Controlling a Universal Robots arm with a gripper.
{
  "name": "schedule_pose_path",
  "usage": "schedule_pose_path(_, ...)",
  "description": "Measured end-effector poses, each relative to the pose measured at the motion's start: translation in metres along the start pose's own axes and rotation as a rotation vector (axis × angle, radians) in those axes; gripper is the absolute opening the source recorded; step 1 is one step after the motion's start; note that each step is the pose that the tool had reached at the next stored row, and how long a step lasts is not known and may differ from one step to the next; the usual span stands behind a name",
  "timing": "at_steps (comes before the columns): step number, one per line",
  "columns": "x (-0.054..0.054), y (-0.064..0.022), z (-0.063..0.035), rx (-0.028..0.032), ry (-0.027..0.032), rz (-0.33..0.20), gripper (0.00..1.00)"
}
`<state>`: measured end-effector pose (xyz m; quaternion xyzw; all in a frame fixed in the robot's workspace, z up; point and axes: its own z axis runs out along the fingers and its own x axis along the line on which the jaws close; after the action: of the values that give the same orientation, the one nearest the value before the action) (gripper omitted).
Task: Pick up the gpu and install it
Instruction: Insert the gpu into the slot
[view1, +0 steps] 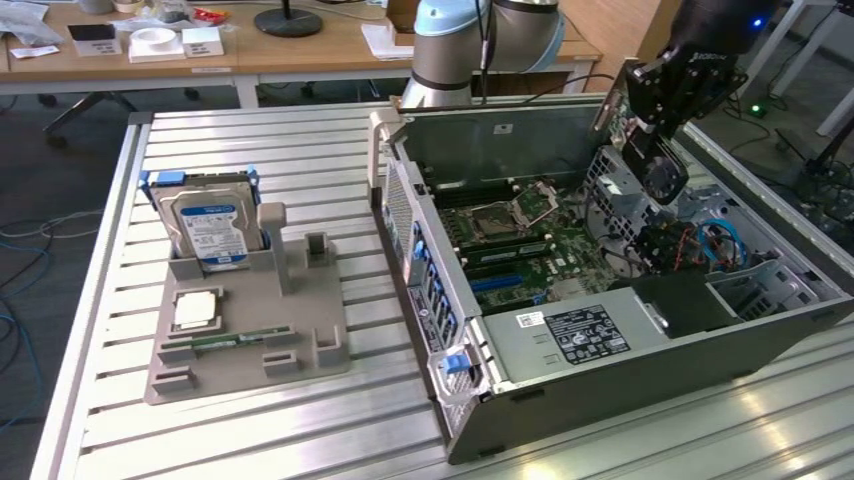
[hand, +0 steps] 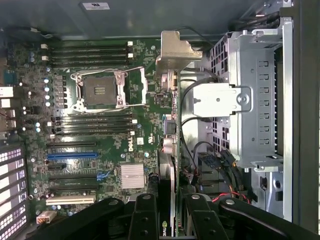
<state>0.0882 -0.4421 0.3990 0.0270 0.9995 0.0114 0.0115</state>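
Above motherboard (hand: 100, 90): gpu (view1: 661, 170), held on edge above the open computer case (view1: 641, 380).
Gripper (hand: 172, 207): narrowly closed, clamped on the gpu's two faces.
Tray (view1: 240, 372) beside case: hard drive (view1: 207, 225) upright, well apart from gpu.

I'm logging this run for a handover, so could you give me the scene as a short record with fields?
held item: gpu, gripped on edge
gripper: gripper shut on the gpu
gpu position: in the air above the open computer case, not in a slot
motherboard: motherboard exposed, blue slot unoccupied
gray tray: hard drive standing upright, CPU, memory stick
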Motion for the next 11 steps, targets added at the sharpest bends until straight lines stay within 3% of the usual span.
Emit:
schedule_pose_path(5, 0.0006, -0.0001, 0.0001, -0.001, 0.0009, -0.04, 0.26)
schedule_pose_path(11, 0.0012, -0.0001, 0.0001, -0.0001, 0.0028, -0.126, 0.26)
